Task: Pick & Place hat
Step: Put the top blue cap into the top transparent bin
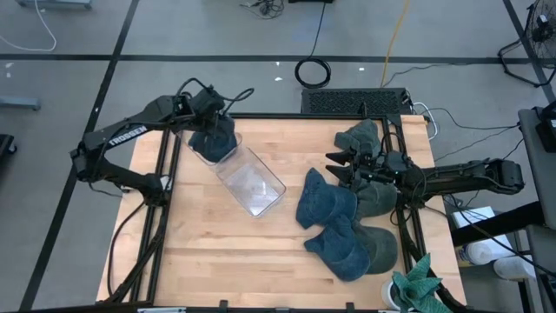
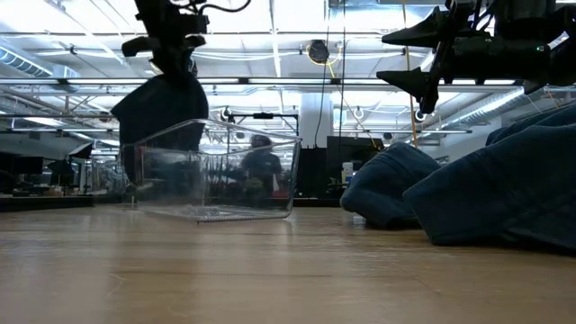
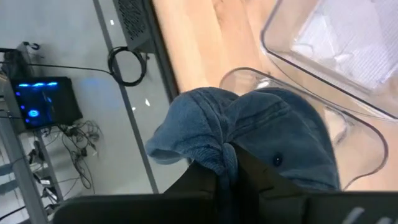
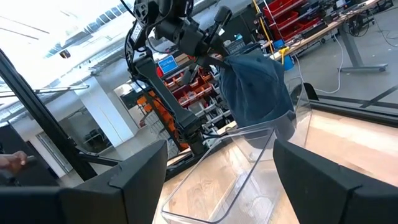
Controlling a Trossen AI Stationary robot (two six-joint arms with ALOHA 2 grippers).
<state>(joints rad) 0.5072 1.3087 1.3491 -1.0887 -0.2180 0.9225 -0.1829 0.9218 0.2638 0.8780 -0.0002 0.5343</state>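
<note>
A blue hat (image 1: pixel 215 137) hangs from my left gripper (image 1: pixel 205 111), which is shut on it, over the far-left end of a clear plastic bin (image 1: pixel 252 183). The hat's lower part (image 4: pixel 267 124) dips below the bin's rim; whether it touches the bin's floor I cannot tell. My right gripper (image 1: pixel 340 167) stands open and level, above the table at the right, beside a pile of blue hats (image 1: pixel 328 207) and green hats (image 1: pixel 363 136), with nothing between its fingers. My left gripper pinches a bunched fold of the hat's cloth (image 3: pixel 219 158) between its two fingers (image 3: pixel 252 177), at the hat's upper end. The fingers slant down from the far left. The hat hangs slack below them (image 2: pixel 162 112), its lower part inside the bin's end.
The bin lies slanting across the middle-left of the wooden table (image 1: pixel 200 252). Several hats are heaped along the right side, down to the near edge (image 1: pixel 347 252). A green plant stands at the near right corner. Black frame rails run along both table sides.
</note>
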